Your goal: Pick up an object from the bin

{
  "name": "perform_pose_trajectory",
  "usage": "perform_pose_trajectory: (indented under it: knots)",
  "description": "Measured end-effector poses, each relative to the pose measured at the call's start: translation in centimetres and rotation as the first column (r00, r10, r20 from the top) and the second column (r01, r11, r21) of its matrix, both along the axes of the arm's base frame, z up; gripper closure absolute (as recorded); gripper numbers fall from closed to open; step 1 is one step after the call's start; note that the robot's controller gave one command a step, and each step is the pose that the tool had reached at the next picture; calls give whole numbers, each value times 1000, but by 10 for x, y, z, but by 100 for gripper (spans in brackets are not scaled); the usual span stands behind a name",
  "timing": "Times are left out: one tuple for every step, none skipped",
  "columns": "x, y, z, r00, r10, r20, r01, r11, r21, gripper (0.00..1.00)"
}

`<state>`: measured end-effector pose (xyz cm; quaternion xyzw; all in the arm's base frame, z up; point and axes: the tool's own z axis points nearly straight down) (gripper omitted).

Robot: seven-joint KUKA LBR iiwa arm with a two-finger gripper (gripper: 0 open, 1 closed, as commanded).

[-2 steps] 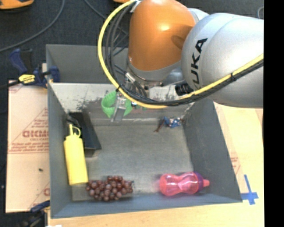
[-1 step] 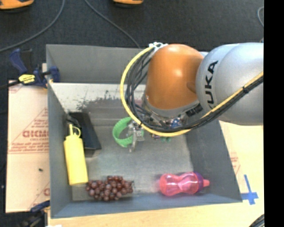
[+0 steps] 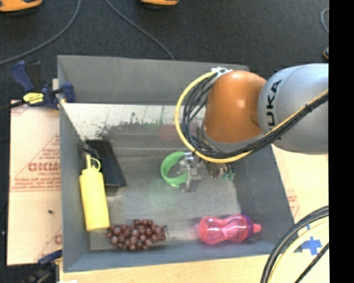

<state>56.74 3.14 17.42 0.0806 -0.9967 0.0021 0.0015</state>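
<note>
One green ring [image 3: 170,168] just beside the pincer [image 3: 191,172], its opening unreadable; looks like the grasp step, so next close on the rim and lift.

a dark, carpet-like floor [image 3: 138,27] lies beyond the far side of the grey metal bin [image 3: 121,80]. thin dark cables [image 3: 126,23] curve across it, and two orange shapes [image 3: 160,1] are cut off at the top of the view. light falls unevenly in the bin: its far wall is flat grey above, with a brighter speckled band [image 3: 127,119] lower down.
</note>
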Motion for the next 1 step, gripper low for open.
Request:
perform_pose_trajectory:
  knots:
    - [6,9,-29,989,-150,0,150,989,0,100]
